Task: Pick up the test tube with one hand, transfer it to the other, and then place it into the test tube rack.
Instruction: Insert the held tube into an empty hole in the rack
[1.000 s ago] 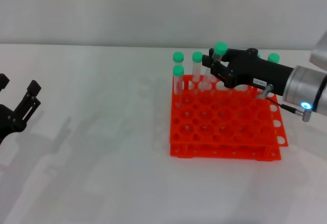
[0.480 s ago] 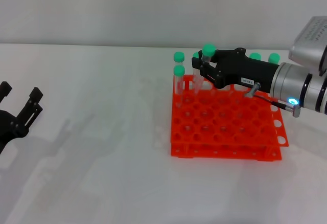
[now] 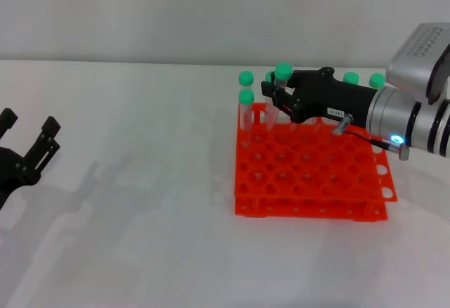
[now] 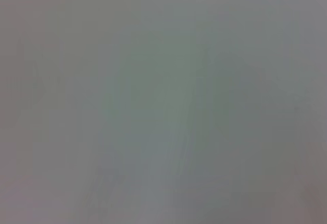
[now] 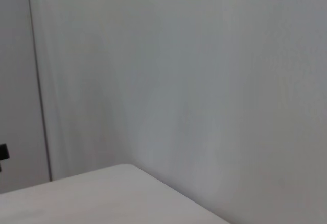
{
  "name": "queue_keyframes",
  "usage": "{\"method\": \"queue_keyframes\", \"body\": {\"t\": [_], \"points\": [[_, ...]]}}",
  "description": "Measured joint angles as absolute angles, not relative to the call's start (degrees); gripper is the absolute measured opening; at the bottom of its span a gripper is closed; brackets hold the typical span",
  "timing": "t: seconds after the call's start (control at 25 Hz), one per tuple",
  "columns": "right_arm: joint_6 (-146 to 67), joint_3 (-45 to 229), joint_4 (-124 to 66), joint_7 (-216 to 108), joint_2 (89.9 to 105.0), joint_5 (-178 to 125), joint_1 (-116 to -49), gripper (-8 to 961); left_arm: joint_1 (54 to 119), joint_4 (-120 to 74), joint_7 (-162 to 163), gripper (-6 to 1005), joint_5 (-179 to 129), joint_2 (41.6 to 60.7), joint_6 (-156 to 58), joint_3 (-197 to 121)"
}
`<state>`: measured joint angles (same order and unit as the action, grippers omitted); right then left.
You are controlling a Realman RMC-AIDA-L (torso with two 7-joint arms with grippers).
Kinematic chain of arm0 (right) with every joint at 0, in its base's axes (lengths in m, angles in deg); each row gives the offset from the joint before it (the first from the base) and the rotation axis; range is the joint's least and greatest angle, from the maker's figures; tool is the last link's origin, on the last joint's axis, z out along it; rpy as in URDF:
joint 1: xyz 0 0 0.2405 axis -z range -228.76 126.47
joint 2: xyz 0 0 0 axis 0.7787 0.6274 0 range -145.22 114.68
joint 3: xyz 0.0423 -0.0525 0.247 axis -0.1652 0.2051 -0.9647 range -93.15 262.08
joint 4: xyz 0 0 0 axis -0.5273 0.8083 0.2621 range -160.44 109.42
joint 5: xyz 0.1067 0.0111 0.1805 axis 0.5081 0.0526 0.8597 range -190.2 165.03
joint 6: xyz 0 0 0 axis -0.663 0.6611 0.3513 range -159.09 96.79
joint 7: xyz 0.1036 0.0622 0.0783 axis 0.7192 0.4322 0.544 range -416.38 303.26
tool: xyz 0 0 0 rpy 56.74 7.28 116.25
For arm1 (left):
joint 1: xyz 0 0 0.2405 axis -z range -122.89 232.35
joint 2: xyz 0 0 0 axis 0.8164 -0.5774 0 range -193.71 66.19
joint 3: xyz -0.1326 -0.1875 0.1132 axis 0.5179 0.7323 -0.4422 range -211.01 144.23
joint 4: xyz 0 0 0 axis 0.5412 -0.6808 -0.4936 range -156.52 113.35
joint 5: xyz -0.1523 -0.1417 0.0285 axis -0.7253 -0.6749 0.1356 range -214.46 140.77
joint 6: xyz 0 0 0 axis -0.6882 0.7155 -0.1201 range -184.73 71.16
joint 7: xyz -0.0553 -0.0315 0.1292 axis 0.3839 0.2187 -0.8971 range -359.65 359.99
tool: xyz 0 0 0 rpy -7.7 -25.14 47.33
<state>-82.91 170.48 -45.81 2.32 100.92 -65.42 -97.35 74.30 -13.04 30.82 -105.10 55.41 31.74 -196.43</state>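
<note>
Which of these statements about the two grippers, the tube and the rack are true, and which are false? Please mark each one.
1. The right gripper holds a test tube above the far side of the test tube rack. True.
2. The left gripper is holding a tube. False: it is open and empty, far to the left of the rack.
3. The rack is blue. False: it is orange-red.
4. Other green-capped tubes stand upright along the rack's far edge. True.
5. The rack stands on a white table. True.
</note>
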Motion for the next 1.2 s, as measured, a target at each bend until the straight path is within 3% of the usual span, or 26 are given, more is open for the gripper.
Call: {"method": "queue_keyframes", "body": {"t": [1.2], "points": [[-77.41,175.86,-46.71,-2.1,100.92,-61.97,-97.21,259,75.29,-13.06,30.67,763,-104.94,55.51,29.09,-196.42]]}}
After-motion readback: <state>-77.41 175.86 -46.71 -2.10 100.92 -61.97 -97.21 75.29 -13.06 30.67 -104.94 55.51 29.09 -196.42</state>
